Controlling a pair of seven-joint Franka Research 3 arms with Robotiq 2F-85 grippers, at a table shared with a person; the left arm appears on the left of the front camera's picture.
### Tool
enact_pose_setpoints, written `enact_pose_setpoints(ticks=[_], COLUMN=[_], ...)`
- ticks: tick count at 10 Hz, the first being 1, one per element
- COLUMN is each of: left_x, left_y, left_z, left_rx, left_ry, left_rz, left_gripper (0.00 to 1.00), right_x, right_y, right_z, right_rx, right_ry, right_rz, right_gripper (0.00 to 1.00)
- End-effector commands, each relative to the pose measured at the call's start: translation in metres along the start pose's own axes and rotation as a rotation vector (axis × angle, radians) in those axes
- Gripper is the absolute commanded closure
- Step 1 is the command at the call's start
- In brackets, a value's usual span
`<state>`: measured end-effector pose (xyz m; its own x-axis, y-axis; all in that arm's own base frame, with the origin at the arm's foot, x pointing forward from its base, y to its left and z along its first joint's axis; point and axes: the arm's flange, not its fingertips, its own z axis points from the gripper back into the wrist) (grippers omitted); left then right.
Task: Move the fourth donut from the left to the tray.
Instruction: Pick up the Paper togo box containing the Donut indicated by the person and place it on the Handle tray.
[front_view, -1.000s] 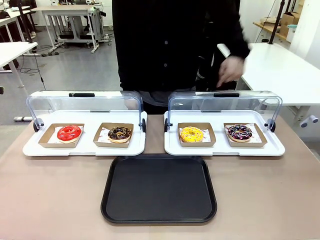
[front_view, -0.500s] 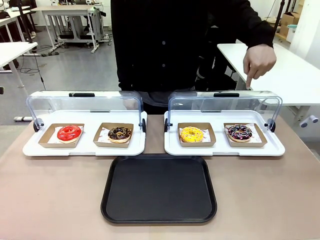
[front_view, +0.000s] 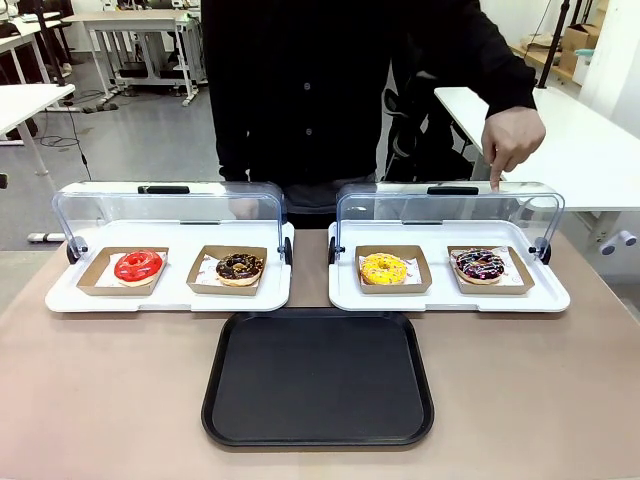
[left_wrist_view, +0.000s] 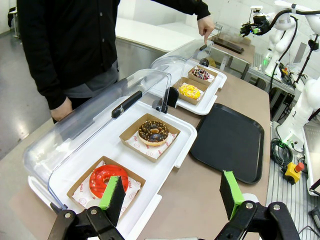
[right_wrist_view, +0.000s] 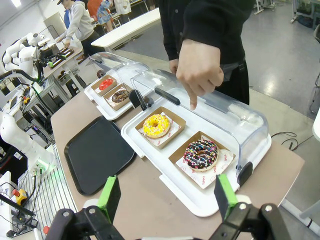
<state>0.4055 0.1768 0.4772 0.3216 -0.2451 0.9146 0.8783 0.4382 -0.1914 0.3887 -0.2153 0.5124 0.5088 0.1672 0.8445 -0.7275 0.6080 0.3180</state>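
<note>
Both my claws are spread wide and carry nothing. The right claw hangs above the near right part of the bench, and the left claw is just as open at the other end.

The fourth donut sits in its brown cardboard holder at the right end of the right-hand display tray, just beside the yellow donut. The clear lid is swung up behind it. A person's hand points one finger down at the lid's top edge, right above that donut. The black tray lies bare in the middle of the bench, just in front of both display trays.

I judge this a job for my right claw, since it is the nearer one. I would wait for the pointing hand to draw clear before I reach in.

- **Approach:** I'd come in low from the open front so my wrist passes under the raised lid and doesn't knock it.
- **Grip:** I'd close on the holder's two opposite walls, not on the glazed ring, which would smear and crumble.
- **Pressure:** The cardboard looks thin and will likely buckle, so a gentle squeeze low on the walls seems best.
- **Carry:** I'd keep it level, lift just over the display tray's rim, swing left and set it flat on the black tray.
</note>
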Motion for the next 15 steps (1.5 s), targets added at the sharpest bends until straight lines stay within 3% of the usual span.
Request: enact_pose_setpoints(ticks=[1, 8, 11, 13, 15], left_x=[0.002, 0.002, 0.002, 0.002, 0.002], left_y=[0.000, 0.000, 0.000, 0.000, 0.000], left_z=[0.002, 0.002, 0.002, 0.002, 0.002], left_rx=[-0.012, -0.012, -0.012, -0.012, -0.012], left_ry=[0.002, 0.002, 0.002, 0.002, 0.002], left_rz=[0.005, 0.005, 0.005, 0.005, 0.005], left_gripper=[0.00, 0.00, 0.00, 0.00, 0.00], right_x=[0.002, 0.000, 0.049, 0.057, 0.051], right_y=[-0.001, 0.000, 0.011, 0.019, 0.034], right_z=[-0.001, 0.000, -0.051, -0.086, -0.128], right_rx=[0.003, 0.000, 0.020, -0.022, -0.083], right_ry=[-0.031, 0.000, 0.267, 0.408, 0.598], right_rz=[0.027, 0.000, 0.191, 0.303, 0.525], right_gripper=[0.00, 0.00, 0.00, 0.00, 0.00])
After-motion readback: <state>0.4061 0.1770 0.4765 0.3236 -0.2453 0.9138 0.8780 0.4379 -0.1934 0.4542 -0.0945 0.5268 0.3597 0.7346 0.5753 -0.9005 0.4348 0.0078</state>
